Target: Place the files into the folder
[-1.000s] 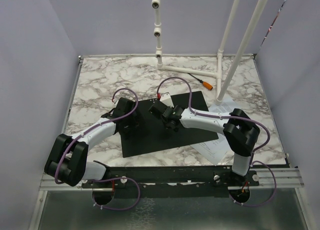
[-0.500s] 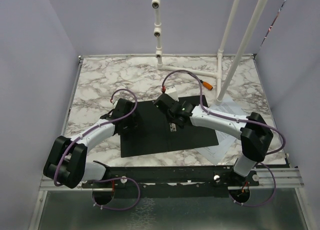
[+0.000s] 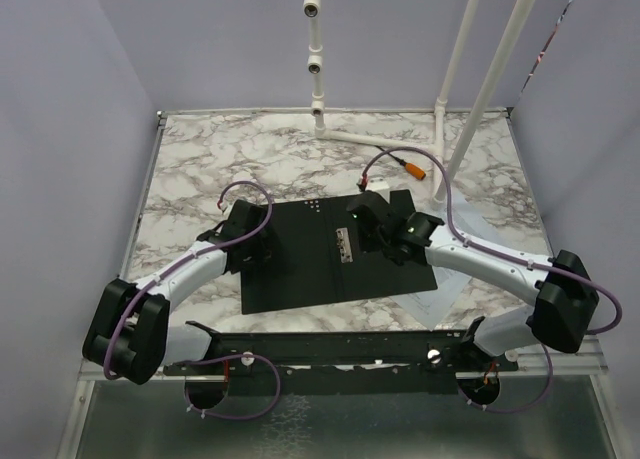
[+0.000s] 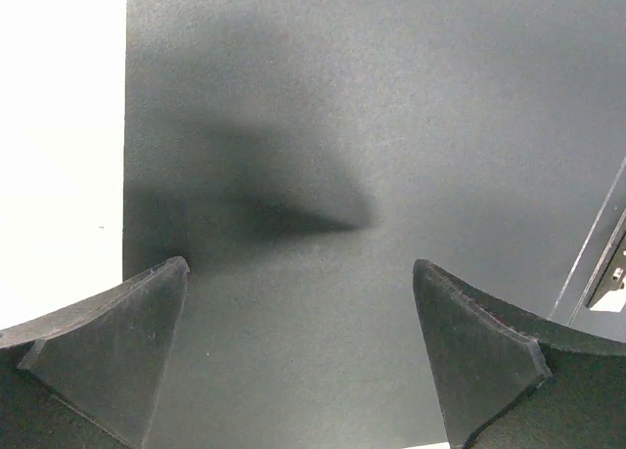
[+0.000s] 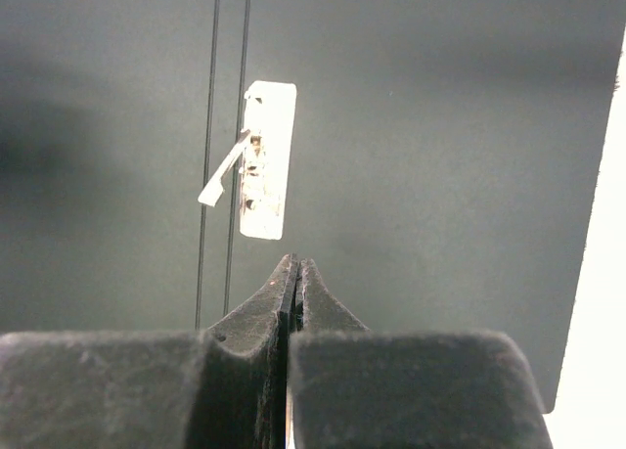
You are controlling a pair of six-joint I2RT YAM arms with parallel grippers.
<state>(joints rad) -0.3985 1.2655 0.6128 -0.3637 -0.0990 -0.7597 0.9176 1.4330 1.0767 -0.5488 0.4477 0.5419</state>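
Folder (image 3: 300, 269) lay open flat on the worktop (image 3: 200, 169), black inside up. Right end effector (image 5: 295, 265), fingers together and empty, had swung off the spine toward the files (image 3: 432, 301) at the folder's right edge, so a pick looked next. Left end effector (image 4: 298, 273) sat spread over the left flap.

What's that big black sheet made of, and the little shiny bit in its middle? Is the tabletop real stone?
The folder looks like matte black card or plastic: flat, no glare. Its clip seems metal, pale and shiny. The table has marble veining, possibly just printed laminate.
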